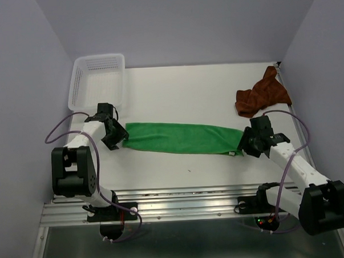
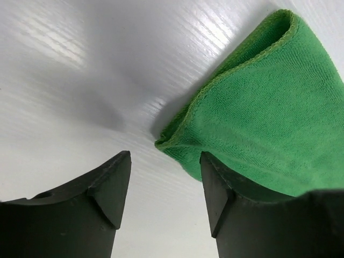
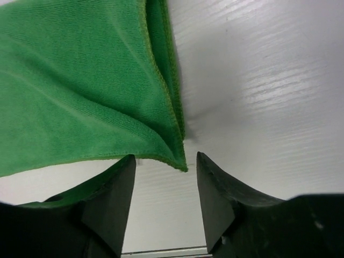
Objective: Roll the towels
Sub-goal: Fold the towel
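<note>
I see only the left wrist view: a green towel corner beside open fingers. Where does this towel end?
Observer: The green towel is a long folded strip; its other end lies at the right gripper, jaws open.
Operator: And the second towel?
Observer: The rust-brown towel lies crumpled at the far right corner of the table.
Operator: Anything else?
Observer: A white mesh basket stands at the far left.
</note>
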